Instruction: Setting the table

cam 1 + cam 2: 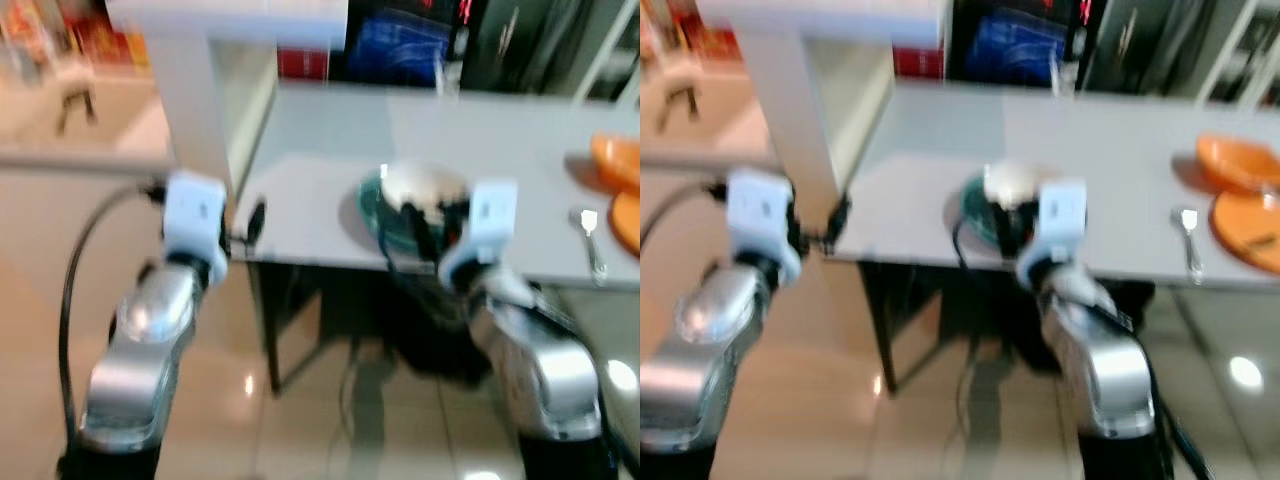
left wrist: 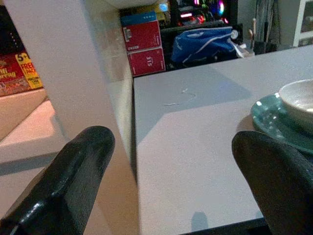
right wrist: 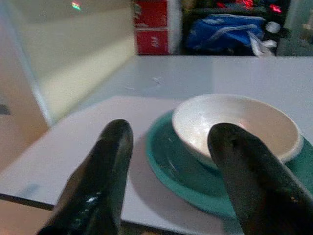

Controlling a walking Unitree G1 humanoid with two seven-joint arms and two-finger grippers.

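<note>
A white bowl (image 3: 237, 122) sits on a teal plate (image 3: 168, 164) near the front edge of the grey table (image 1: 300, 190). My right gripper (image 3: 171, 132) is open just in front of them. One of its fingers (image 3: 105, 176) is over the bare table beside the plate, the other in front of the bowl's rim. Nothing is held between them. My left gripper (image 2: 173, 139) is open at the table's front left corner, with only bare tabletop between its fingers. The eye views are blurred.
An orange bowl, an orange plate and a metal fork (image 1: 590, 240) lie at the table's right end. A white pillar (image 1: 195, 100) stands against the table's left side. Red boxes (image 2: 144, 46) and a blue bag (image 2: 203, 41) are behind the table.
</note>
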